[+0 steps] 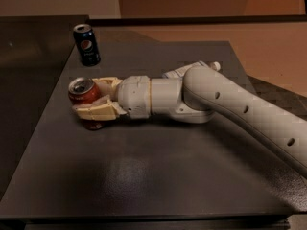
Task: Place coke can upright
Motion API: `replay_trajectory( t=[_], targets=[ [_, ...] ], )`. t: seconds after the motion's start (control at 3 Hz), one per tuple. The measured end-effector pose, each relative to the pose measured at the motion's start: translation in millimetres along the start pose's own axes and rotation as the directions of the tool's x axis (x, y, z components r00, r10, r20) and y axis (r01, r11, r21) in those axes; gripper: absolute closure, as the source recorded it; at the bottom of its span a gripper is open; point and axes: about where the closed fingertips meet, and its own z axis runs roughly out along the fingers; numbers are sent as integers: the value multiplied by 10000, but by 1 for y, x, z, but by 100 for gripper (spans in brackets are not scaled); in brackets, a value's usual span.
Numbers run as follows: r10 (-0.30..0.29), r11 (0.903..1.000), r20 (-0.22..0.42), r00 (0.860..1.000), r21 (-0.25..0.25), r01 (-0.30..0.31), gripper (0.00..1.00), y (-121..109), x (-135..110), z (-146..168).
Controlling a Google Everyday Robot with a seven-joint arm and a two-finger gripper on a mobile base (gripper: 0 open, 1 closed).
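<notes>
The red coke can (83, 96) stands nearly upright, tilted slightly, on the dark table (144, 176) at its left side, silver top facing up. My gripper (92, 98) reaches in from the right and its cream fingers (96, 112) are opening around the can's body, one behind it and one in front. The can's base looks to be on or just above the tabletop.
A dark blue Pepsi can (87, 44) stands upright at the table's back left corner, behind the coke can. My white arm (240, 109) stretches across the right half of the table. The table's left edge (48, 128) is close to the gripper.
</notes>
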Motion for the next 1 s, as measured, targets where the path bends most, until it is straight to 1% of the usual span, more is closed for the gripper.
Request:
replay_trajectory(
  t=[0.33, 0.67, 1.0],
  targets=[
    [-11, 10000, 1, 10000, -37, 11, 13, 1, -1, 2],
    [-23, 10000, 1, 10000, -73, 23, 0, 2, -1, 3],
    [-23, 10000, 1, 10000, -75, 23, 0, 2, -1, 3]
  ],
)
